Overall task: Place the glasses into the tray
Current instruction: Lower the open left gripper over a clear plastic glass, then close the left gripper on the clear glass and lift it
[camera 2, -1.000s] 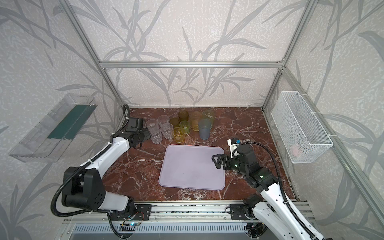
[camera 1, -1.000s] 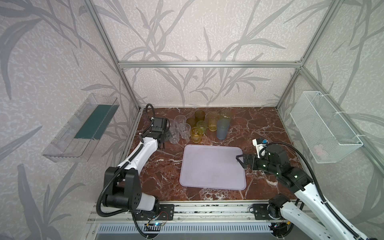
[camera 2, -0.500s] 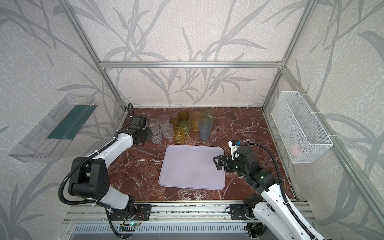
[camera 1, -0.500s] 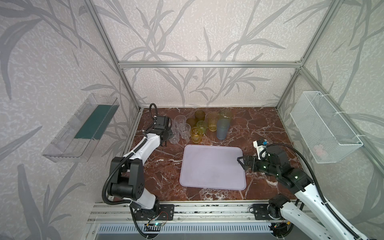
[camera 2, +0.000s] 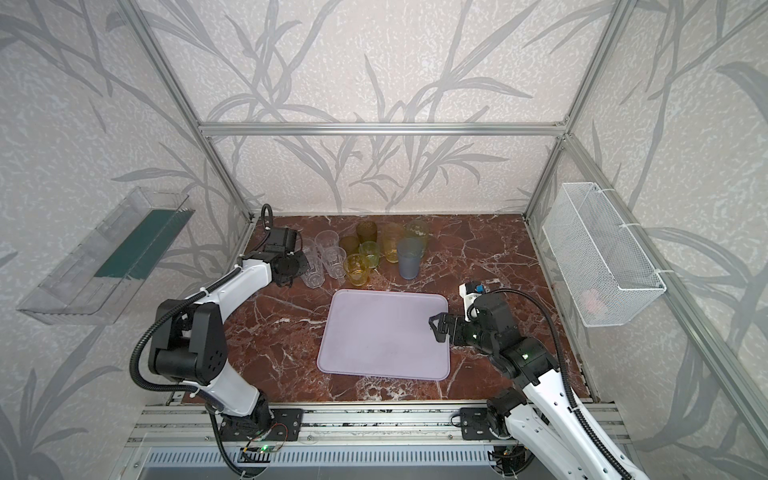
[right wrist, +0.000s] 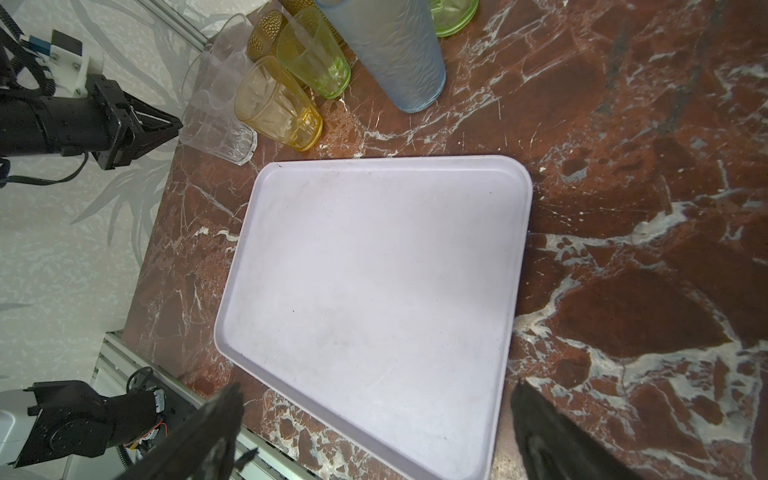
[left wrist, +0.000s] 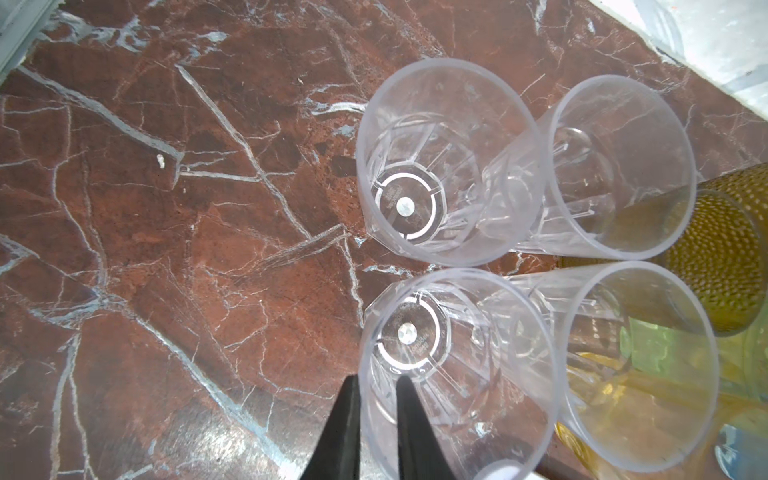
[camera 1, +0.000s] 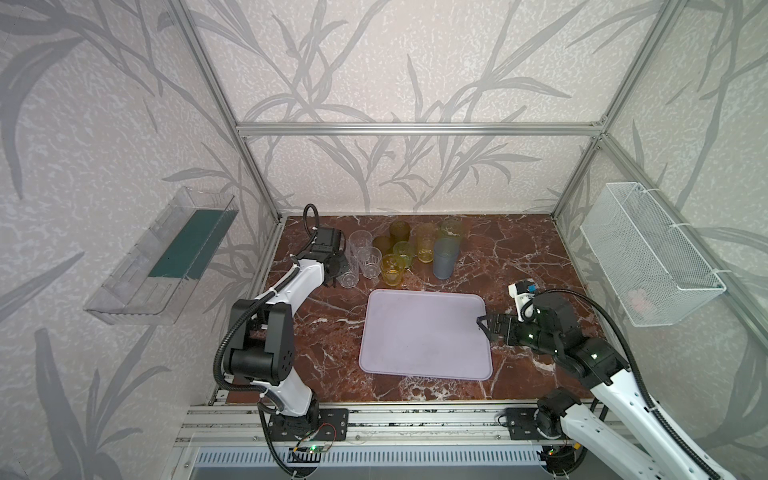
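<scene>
**Clear wall bin** [camera 1: 162, 257]: fixed to the left wall, with a dark green sheet [camera 1: 187, 245] lying inside.

**Left gripper** [camera 1: 337, 272]: at the far left corner of the marble surface [camera 1: 519, 257], set on the left end of the cluster of glasses. In the left wrist view its fingers [left wrist: 343, 424] stand at a narrow gap astride the wall of the front clear glass [left wrist: 453, 374]. One finger is outside the rim and one inside, and the grip is still closing on that wall.

**Glasses** [camera 1: 404, 251]: upright and packed rim to rim along the far edge, left of middle. All stand on the surface, outside the tray. Four clear faceted ones are at the left, then olive-brown, green and amber. A tall blue-grey glass [camera 1: 446, 257] stands at the cluster's right end.

**Tray** [camera 1: 424, 332]: pale lavender and flat, in the middle of the surface toward the near edge. It lies just in front of the glasses, apart from them.

**Right gripper** [camera 1: 482, 326]: over the tray's right rim, spread wide and holding nothing. The right wrist view shows the tray between its fingers [right wrist: 540, 424].

**White wire basket** [camera 1: 648, 257]: hung on the right wall.
</scene>
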